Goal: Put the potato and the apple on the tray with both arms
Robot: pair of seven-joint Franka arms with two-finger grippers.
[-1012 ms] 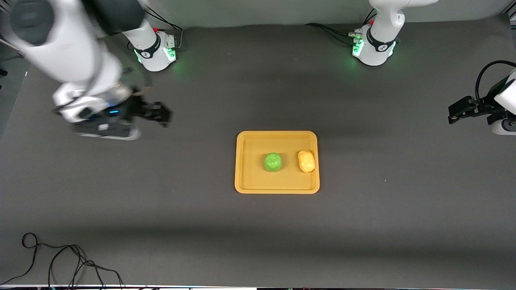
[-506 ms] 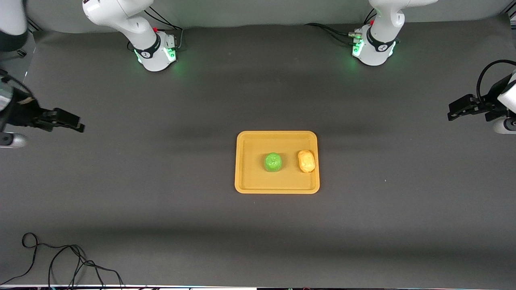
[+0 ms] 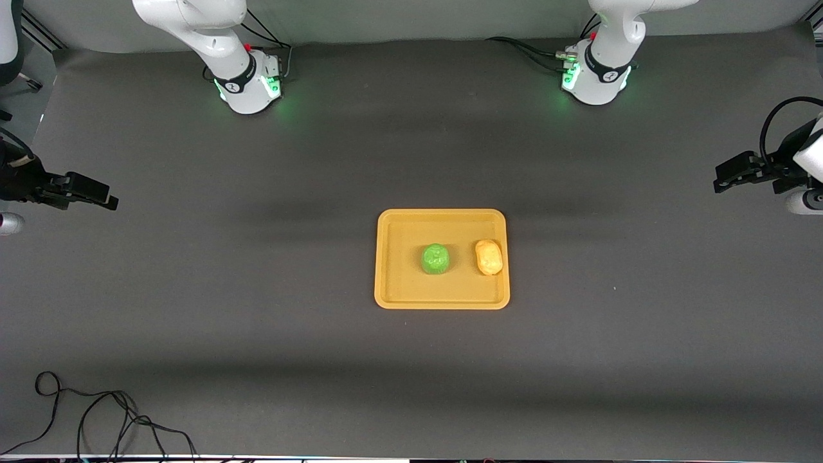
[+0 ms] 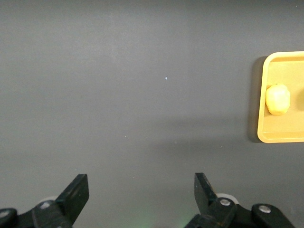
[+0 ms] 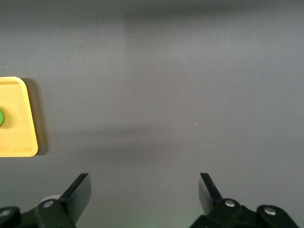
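Observation:
The yellow-orange tray (image 3: 398, 296) lies mid-table. The lime-green apple (image 3: 435, 259) sits on it near its middle. The yellow-orange potato (image 3: 488, 256) sits on it beside the apple, toward the left arm's end. My left gripper (image 3: 725, 179) is open and empty, up over the mat at the left arm's end. My right gripper (image 3: 103, 197) is open and empty, up over the mat at the right arm's end. The left wrist view shows the tray's (image 4: 264, 135) edge and the potato (image 4: 278, 99). The right wrist view shows the tray's (image 5: 21, 147) corner and a sliver of apple (image 5: 1, 117).
A dark grey mat (image 3: 257, 321) covers the table. A black cable (image 3: 96, 418) lies coiled at the mat's near corner by the right arm's end. The two green-lit bases (image 3: 247, 80) (image 3: 595, 77) stand along the top.
My right arm has swung away from the tray toward its end of the table and slowed to a stop there. The left arm, the apple and the potato have barely moved.

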